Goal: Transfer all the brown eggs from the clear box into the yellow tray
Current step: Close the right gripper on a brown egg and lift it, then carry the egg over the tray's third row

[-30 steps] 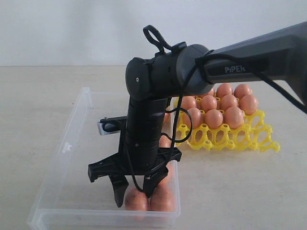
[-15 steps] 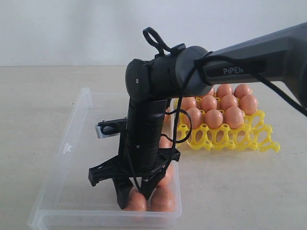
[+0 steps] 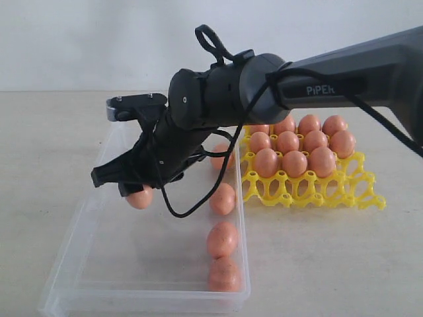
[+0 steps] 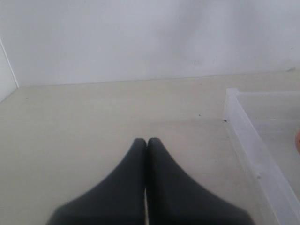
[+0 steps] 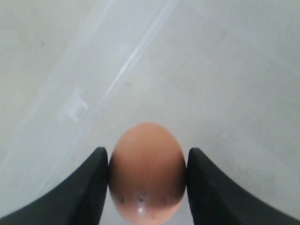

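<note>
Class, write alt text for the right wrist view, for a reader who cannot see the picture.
A brown egg with a few dark speckles is clamped between the two black fingers of the right gripper, filling the lower middle of the picture. Behind it, out of focus, runs the pale rim of the clear box.

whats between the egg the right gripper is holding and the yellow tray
In the exterior view, between the held egg and the yellow tray lie loose eggs lined along one wall of the clear box, then that wall.
</note>
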Action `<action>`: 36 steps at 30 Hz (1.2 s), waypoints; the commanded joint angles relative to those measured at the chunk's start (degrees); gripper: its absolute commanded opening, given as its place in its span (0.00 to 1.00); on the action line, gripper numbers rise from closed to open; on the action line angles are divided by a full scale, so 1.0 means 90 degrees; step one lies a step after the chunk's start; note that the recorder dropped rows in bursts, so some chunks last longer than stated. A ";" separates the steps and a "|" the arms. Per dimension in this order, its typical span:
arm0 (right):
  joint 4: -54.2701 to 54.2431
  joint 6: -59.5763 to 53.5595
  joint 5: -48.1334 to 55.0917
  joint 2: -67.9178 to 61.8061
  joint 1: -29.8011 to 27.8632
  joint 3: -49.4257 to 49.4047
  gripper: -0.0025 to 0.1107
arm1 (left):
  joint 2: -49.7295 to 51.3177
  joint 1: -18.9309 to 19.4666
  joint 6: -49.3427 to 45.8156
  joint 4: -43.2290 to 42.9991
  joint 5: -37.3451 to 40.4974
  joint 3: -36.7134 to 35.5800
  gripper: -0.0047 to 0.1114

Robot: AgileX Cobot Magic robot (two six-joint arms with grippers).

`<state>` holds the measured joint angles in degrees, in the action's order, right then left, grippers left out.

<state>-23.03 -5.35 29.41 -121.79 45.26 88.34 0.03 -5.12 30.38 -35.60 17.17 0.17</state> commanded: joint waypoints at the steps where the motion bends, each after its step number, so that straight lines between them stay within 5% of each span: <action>1: 0.0070 -0.0105 -0.0543 0.0017 -0.0008 0.0031 0.02 | -0.0003 -0.0012 -0.0002 0.0465 0.0232 -0.0019 0.00; 14: -0.0249 0.0089 -0.3014 0.0884 -0.0008 -0.0088 0.02 | -0.0003 -0.0012 -0.0002 0.0918 0.0399 -0.0019 0.00; 23: -0.0274 0.0427 -0.7245 0.2848 -0.0169 -0.3489 0.02 | -0.0003 -0.0012 -0.0002 0.0918 0.0396 -0.0019 0.00; 28: -0.0371 0.1067 -0.7840 0.3325 -0.1120 -0.4880 0.02 | -0.0003 -0.0012 -0.0002 0.0918 0.0396 -0.0019 0.00; 31: 0.0244 0.1309 -0.7646 0.3473 -0.2243 -0.5305 0.02 | -0.0003 -0.0012 -0.0002 0.0918 0.0396 -0.0019 0.00; 36: 0.4775 0.4761 -0.7954 0.3686 -0.4404 -0.5360 0.02 | -0.0003 -0.0012 -0.0002 0.0918 0.0408 -0.0019 0.00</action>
<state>-3.42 20.32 -36.51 -90.14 14.64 40.31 0.03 -5.12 30.38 -27.86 20.61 0.17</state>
